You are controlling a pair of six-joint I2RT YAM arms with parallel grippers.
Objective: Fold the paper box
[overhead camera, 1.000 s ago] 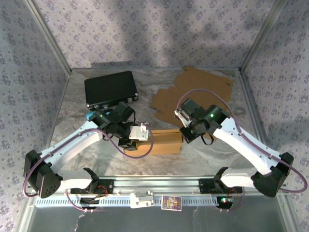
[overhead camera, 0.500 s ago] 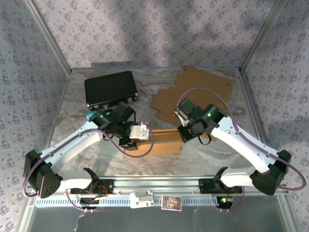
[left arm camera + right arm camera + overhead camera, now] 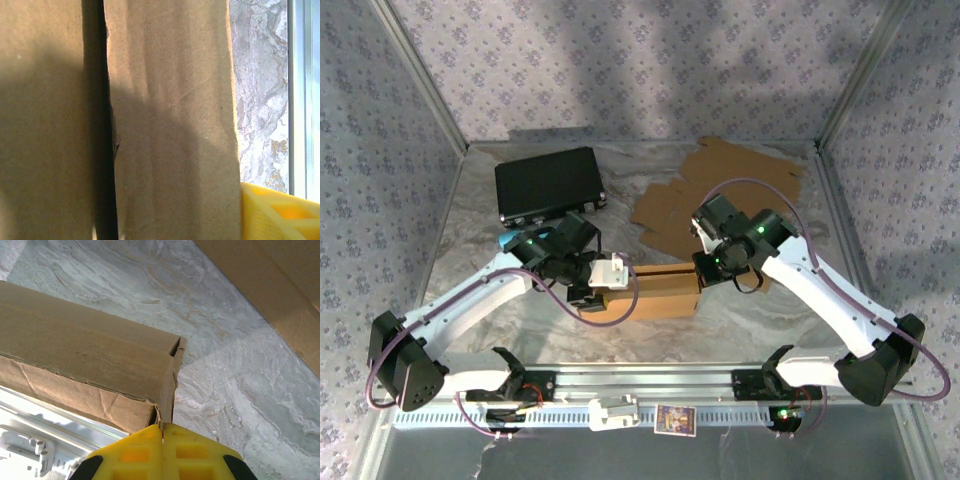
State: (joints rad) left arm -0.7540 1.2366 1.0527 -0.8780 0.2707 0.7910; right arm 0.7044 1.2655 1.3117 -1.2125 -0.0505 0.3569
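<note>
- Table [image 3: 470, 262]: grey marble-patterned surface under both arms.
- Flat cardboard [image 3: 720, 185]: lay just beyond right gripper [image 3: 705, 277], well apart from left gripper [image 3: 603, 293].
- Black case [image 3: 548, 183]: lay beyond left gripper, apart from it.
- Box [image 3: 655, 292]: brown, long, lay between grippers, one end at each.
- Right gripper: yellow fingers [image 3: 195, 452] pressed together, tips touching corner edge of box's end.
- Left gripper: box panels close before it, one yellow finger [image 3: 280, 212] beside box edge. Fingers apart; could not tell whether pinching.
</note>
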